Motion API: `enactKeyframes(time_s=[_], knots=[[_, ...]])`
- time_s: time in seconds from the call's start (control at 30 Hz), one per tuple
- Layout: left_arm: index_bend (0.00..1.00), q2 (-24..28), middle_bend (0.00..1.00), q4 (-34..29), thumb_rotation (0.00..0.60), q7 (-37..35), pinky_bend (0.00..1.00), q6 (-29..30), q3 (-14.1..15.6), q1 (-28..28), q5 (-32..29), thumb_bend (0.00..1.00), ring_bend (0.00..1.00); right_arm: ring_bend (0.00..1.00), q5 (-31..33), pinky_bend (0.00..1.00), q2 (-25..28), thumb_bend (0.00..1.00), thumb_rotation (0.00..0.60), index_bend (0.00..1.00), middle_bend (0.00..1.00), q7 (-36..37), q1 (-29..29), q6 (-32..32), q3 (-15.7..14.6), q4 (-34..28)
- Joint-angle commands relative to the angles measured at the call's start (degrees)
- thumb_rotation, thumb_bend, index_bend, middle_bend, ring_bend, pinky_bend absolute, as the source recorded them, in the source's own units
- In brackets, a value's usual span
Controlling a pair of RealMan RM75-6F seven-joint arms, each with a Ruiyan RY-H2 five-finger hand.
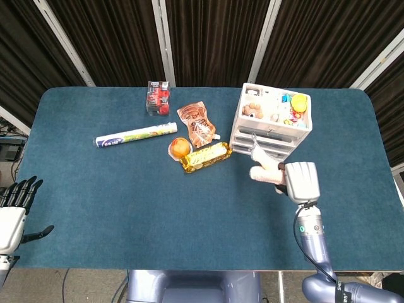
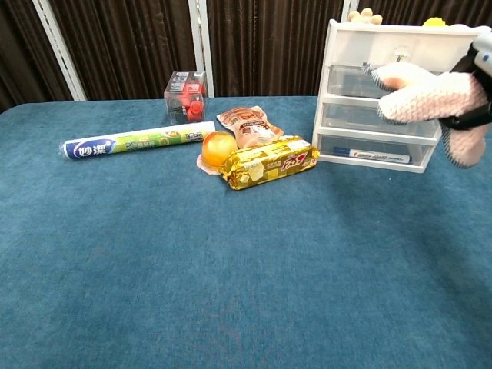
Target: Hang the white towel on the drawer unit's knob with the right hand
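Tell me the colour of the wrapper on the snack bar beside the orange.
Shiny gold with red lettering; the snack bar shows best in the chest view.

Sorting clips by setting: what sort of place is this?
Likely a staged test bench, not a home: a blue-covered table ringed by dark curtains, with snacks and a drawer unit laid out.

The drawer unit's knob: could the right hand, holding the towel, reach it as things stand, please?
Probably yes. The right hand holds the white towel raised in front of the drawer unit, level with the top knob, and nothing stands between them.
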Motion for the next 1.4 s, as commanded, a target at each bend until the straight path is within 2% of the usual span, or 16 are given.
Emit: enactKeyframes(time_s=[0.03, 1.4], knots=[[0.00, 0.0, 0.00, 0.0, 0.600, 0.1, 0.00, 0.0, 0.0, 0.0, 0.0, 0.00, 0.00, 0.99, 0.1, 0.92, 0.5, 0.46, 0.600, 0.85, 1.00, 0.0, -0.2, 0.1, 0.3, -0.3], [0.00, -0.2, 0.00, 0.0, 0.600, 0.6, 0.00, 0.0, 0.1, 0.1, 0.0, 0.00, 0.00, 0.99, 1.6, 0.92, 1.9, 0.47, 0.600, 0.84, 1.00, -0.3, -1.7, 0.2, 0.6, -0.2]])
